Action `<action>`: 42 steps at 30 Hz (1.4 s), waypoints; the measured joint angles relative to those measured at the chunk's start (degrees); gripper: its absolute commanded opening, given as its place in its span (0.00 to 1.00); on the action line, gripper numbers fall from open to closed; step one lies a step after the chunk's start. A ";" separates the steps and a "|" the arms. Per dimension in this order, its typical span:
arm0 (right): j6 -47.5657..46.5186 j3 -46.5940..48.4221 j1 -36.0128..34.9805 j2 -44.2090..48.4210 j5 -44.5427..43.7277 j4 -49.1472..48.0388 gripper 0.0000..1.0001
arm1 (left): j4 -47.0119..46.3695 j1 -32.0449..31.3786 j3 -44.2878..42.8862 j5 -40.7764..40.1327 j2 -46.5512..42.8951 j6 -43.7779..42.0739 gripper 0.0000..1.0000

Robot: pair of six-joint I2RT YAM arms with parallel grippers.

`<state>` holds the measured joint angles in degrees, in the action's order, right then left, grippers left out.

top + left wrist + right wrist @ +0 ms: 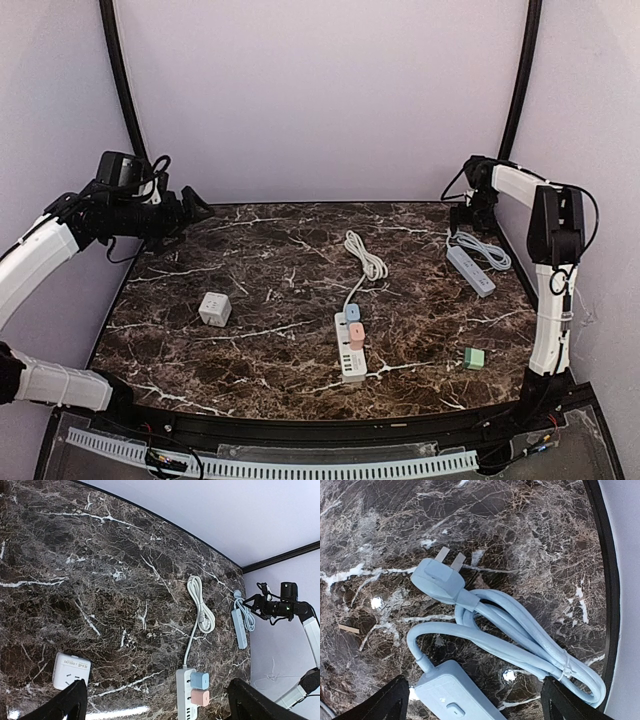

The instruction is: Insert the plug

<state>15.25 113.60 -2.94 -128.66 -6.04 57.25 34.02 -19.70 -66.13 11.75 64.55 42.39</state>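
Two claws were in view, and both stood wide apart with nothing between their fingers. The right claw (474,690) hung above the pale blue plug (437,580). The plug lay flat on the marble table (530,525) in the upper left part of the right wrist view, and its flat prongs (450,557) pointed toward the top edge. Its cable (520,635) ran in tied loops to the blue power strip (452,697) at the bottom edge. In the top view this group was at the far right of the table. The white power strip (350,345) lay at the lower centre, well apart from it. The left claw (157,700) hovered high over the left side and touched nothing.

I judged the plug to be light and hard, made of smooth moulded plastic, so it could slip or turn in a weak pinch. The cable looked springy, and the tied bundle would probably drag behind and pull the plug sideways. The best place to hold seemed to be across the two long flanks of the body, just behind the prongs. The thin neck where the cable leaves would be a poor place. Because the plug lay low, the fingers would need to come close to the marble.
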 measured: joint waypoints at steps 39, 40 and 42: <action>-2.36 -15.28 -1.84 5.40 3.06 0.24 0.75 | 1.46 0.00 -8.94 0.87 7.13 -8.07 1.00; -2.27 -16.06 -2.14 5.53 2.08 0.20 0.73 | 1.46 0.00 -8.92 0.87 7.10 -8.13 1.00; -2.19 -17.46 -2.67 5.55 0.76 0.17 0.68 | 1.53 0.00 -8.79 0.87 6.99 -8.17 1.00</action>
<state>13.06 96.14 -5.61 -123.11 -5.28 57.43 35.55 -19.70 -74.91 12.62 71.55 34.22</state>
